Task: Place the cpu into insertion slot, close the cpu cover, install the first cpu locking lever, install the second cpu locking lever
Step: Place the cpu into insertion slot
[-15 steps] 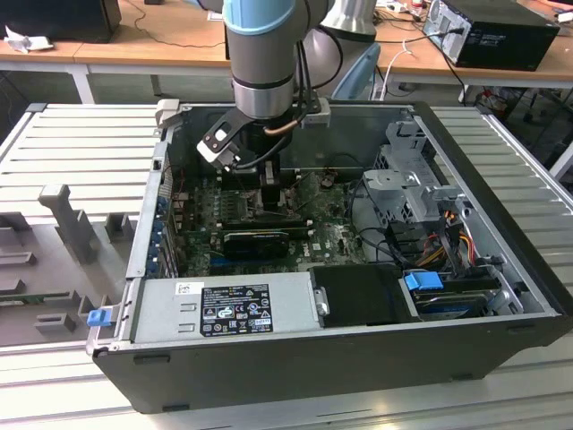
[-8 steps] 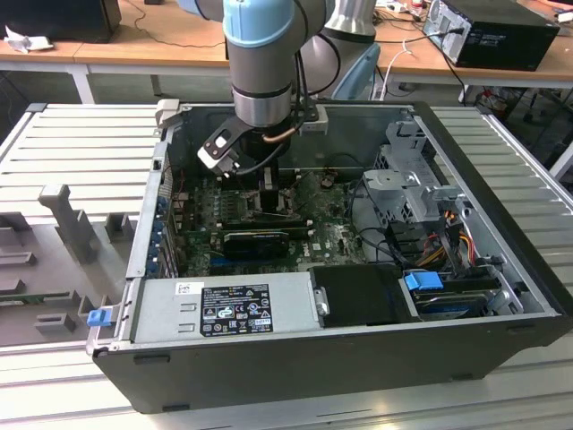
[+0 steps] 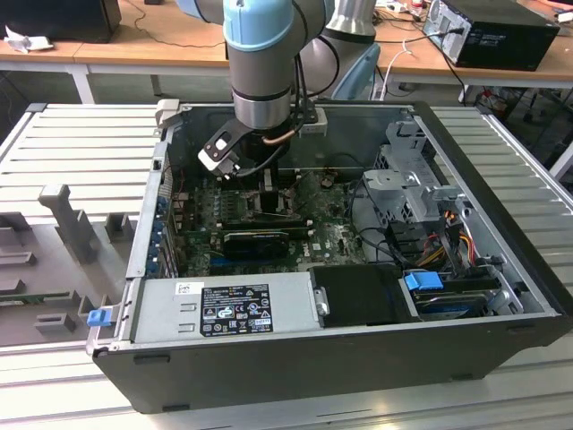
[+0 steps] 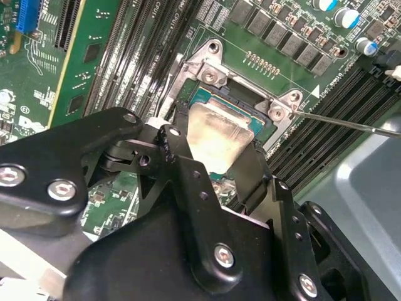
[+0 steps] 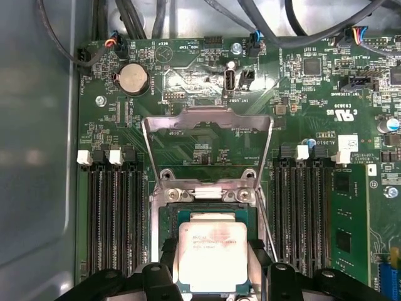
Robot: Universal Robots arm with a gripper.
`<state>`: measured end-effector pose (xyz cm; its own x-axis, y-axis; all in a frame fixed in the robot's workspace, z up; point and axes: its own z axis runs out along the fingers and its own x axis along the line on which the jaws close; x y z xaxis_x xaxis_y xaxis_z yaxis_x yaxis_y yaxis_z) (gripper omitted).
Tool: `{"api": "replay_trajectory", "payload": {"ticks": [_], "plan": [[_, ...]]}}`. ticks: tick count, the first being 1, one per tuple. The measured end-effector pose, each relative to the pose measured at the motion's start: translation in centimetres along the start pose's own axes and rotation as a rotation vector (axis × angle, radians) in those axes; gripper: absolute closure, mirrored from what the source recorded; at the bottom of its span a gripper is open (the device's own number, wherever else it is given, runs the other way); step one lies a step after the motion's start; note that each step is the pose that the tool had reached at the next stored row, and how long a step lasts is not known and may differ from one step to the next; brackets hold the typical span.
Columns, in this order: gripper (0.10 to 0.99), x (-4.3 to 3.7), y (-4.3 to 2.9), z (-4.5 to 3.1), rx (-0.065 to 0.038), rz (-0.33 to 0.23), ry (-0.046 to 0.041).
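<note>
Nearest your wrist cameras, the cpu point(image 5: 212, 266) point(image 4: 216, 135) is a flat square chip. Its pale silver face carries faint print and a reddish tint along its upper edge. The hand point(image 5: 213, 251) point(image 4: 213, 147) has its black fingers point(image 5: 168, 254) drawn in against two opposite edges of the chip, so you are gripping it.

The chip lies square within the insertion slot point(image 5: 165, 216) point(image 4: 202, 97), with the slot's green border showing around it in both wrist views. You cannot tell from these angles whether it is fully seated or held a hair above the contacts.

Just beyond the chip, the cpu cover point(image 5: 207, 114) stands tilted up on its hinge. It is a thin grey metal frame, and the green motherboard point(image 5: 207, 56) shows through its large window. A thin locking lever point(image 5: 264, 219) point(image 4: 344, 120) angles away from the slot's corner, unlatched. Long black memory slots point(image 5: 113, 219) run along both sides of the socket, and a coin battery point(image 5: 133, 78) sits farther up the board.

In the exterior view, your arm point(image 3: 260, 54) drops almost straight down into the open computer case point(image 3: 501, 224). The wrist is vertical and the hand point(image 3: 269, 188) is low over the middle of the board. The case lies on its side on a grey slatted worktop point(image 3: 81, 134), with its power supply point(image 3: 224, 309) along the near wall. Wooden desks point(image 3: 134, 49) stand behind.
</note>
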<state>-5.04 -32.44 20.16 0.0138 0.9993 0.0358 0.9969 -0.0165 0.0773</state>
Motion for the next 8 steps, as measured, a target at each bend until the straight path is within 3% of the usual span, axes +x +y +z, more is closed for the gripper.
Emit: {"api": "replay_trajectory", "payload": {"ticks": [6, 8], "plan": [[0.557, 0.02, -0.01, 0.13, 0.0, 0.0, 0.0004], [0.482, 0.02, -0.01, 0.14, 0.0, 0.0, 0.0007]]}}
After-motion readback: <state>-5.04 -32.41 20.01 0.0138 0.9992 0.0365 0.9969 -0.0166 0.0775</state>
